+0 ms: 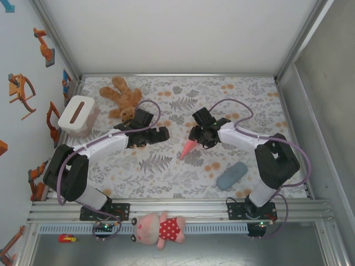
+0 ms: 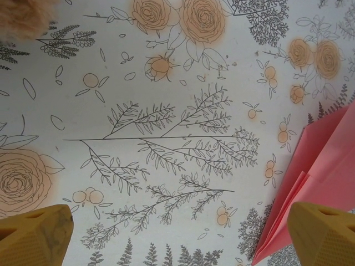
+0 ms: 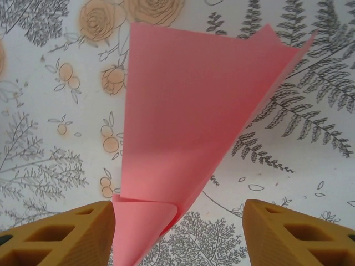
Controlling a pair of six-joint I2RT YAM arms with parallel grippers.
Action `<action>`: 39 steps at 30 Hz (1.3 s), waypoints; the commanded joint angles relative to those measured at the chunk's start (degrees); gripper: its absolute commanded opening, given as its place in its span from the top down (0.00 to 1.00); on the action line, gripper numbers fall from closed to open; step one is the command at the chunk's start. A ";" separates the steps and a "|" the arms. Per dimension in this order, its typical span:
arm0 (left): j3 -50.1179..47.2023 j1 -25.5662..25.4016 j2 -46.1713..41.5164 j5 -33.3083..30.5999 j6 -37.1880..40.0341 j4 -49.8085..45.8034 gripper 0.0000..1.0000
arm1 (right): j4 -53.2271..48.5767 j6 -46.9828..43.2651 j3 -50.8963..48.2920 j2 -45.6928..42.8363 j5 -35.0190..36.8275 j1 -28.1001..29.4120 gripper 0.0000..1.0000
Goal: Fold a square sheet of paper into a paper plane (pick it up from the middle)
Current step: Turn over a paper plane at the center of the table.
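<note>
- Currently the paper plane (image 1: 187, 148) lies on the floral tablecloth (image 1: 166, 177), roughly mid-table. From above it reads as a narrow salmon-pink dart with its tip toward the near-left and its other end under the right gripper (image 1: 201, 136).
- Right wrist view: the paper plane (image 3: 188, 127) fans wide toward the top of the frame and narrows toward the bottom, where one layer curls over.
- The right gripper (image 3: 177, 227) has its jaws standing apart with the pink paper between them. The curled edge sits close against one yellow finger (image 3: 61, 238); whether they touch cannot be told. Bare cloth shows between the paper and the other finger, so nothing is clamped.
- Left wrist view: the paper plane (image 2: 327, 160) enters from the right edge, with a fold line visible, and one end passes behind the right-of-frame finger.
- The left gripper (image 2: 180, 238) is spread wide. Its yellow fingers (image 2: 36, 233) sit at the two bottom corners of the frame, with patterned tablecloth (image 2: 166, 138) between them. It grips nothing.
- From above, the left gripper (image 1: 158, 134) hangs just left of the plane, apart from it, and faces the right gripper across the paper.
- A brown teddy bear (image 1: 122, 97) lies beyond the left gripper toward the far-left of the table. Its fur shows in the top-left corner of the left wrist view (image 2: 22, 16).
- A white tissue box (image 1: 77, 115) stands left of the bear, near the table's left edge.
- A grey-blue pouch (image 1: 232, 175) lies near-right, well apart from the plane and close to the right arm's base.
- A pink plush toy (image 1: 161, 228) in a red spotted dress lies on the rail in front of the arm bases.
</note>
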 commanded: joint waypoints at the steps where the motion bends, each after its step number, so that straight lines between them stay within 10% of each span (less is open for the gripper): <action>1: -0.30 0.18 -0.97 -0.67 1.14 0.25 0.00 | -0.12 6.25 -2.05 -0.49 3.18 0.86 0.42; 19: 1.45 0.16 1.71 1.95 -0.32 1.16 0.02 | 3.29 10.10 -4.79 -0.14 1.84 0.94 0.80; 22: 1.43 0.30 2.11 2.80 -1.22 1.65 0.02 | 3.78 8.98 -4.64 -0.14 1.97 0.86 1.00; 39: -6.76 6.62 -5.68 5.76 -7.74 8.81 0.04 | 27.29 -11.45 -3.35 0.97 -24.24 -0.59 1.00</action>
